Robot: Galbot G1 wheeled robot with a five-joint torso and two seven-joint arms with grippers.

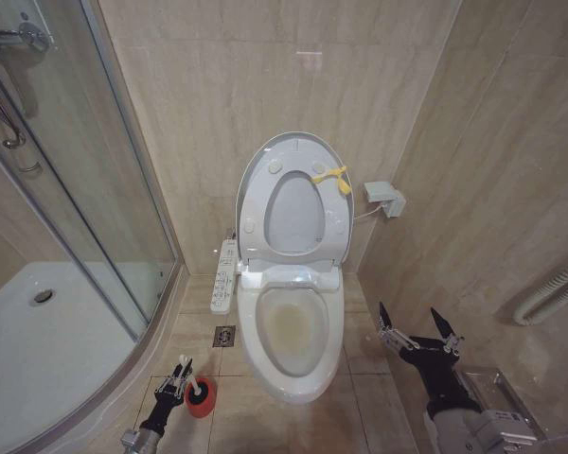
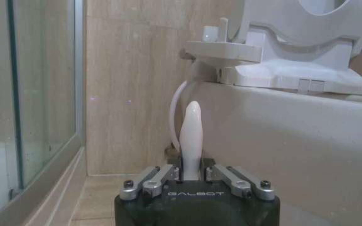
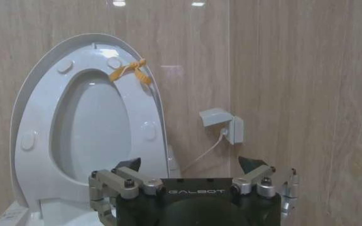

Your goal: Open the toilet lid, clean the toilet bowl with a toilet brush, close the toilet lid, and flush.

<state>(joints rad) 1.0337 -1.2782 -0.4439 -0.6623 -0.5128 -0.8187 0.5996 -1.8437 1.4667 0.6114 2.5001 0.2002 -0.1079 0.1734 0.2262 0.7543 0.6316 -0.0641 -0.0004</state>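
Left of the toilet bowl (image 1: 292,331), low by the shower glass (image 1: 104,218), the left claw (image 1: 177,376) pinches the toilet brush (image 2: 191,136) handle above its red holder (image 1: 201,397). The toilet lid (image 1: 293,147) stands raised against the wall. Right of the bowl, over bare floor, the right claw (image 1: 418,331) hangs spread. Both claws read "GALBOT".

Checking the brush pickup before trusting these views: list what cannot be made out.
- Toilet brush bristle head: hidden in the red holder cup, head view.
- Left gripper grip on the handle: finger pads hidden behind its own body, left wrist view.
- Button panel labels: too small, head view.
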